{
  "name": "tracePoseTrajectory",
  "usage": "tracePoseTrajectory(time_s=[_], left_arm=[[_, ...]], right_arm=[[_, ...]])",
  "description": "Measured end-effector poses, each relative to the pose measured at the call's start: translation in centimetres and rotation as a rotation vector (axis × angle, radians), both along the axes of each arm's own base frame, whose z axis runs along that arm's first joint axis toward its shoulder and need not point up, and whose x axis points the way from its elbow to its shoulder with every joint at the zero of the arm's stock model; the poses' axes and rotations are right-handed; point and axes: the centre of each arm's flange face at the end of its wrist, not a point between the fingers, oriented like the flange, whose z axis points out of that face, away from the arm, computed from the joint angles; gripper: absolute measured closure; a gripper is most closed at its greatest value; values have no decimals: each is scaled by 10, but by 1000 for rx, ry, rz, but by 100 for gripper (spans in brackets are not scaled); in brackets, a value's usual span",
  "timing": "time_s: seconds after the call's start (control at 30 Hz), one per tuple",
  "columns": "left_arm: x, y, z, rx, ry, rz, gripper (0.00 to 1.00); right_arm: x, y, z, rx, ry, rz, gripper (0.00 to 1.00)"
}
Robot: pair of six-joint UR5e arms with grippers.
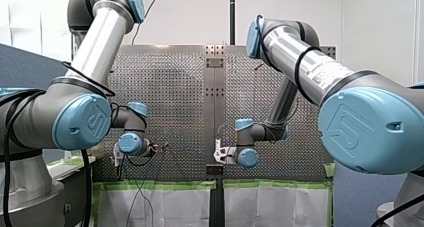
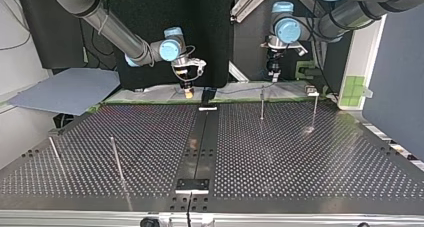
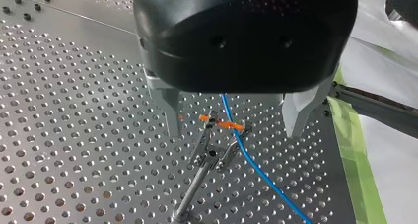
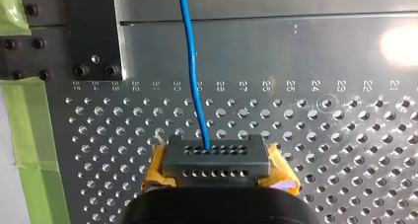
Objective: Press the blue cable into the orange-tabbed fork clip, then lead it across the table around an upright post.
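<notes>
In the left wrist view my left gripper [image 3: 232, 134] stands open, its metal fingers [image 3: 170, 113] on either side of the orange-tabbed fork clip [image 3: 220, 123]. The blue cable [image 3: 249, 157] crosses the clip at its tabs and runs on over the table; I cannot tell whether it is seated. My right gripper [image 4: 217, 164] with yellow pads [image 4: 156, 167] is shut on the grey connector block [image 4: 217, 155] at the end of the blue cable [image 4: 190, 61], just above the perforated plate. Across the table my right gripper [image 2: 187, 87] and left gripper [image 2: 273, 72] hang at the far edge.
Two thin upright posts [image 2: 262, 104] [image 2: 315, 109] stand near the left gripper in the top view. Two more posts [image 2: 116, 159] [image 2: 55, 154] lean at that view's left. A dark centre strip [image 2: 200, 142] splits the perforated table. Green tape [image 3: 355, 155] lines the edge.
</notes>
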Motion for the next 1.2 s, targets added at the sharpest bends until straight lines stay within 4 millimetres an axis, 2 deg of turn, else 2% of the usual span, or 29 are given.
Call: tracePoseTrajectory(time_s=[0.33, 0.53, 1.0, 1.2], left_arm=[[-2, -2, 0, 11, 8, -12, 0], [-4, -12, 0, 52, 17, -79, 0], [23, -66, 23, 18, -54, -99, 0], [20, -85, 27, 17, -72, -98, 0]], right_arm=[[1, 1, 0, 3, 2, 2, 100], [2, 2, 0, 4, 3, 5, 100], [3, 3, 0, 4, 2, 8, 100], [3, 4, 0, 1, 0, 9, 100]])
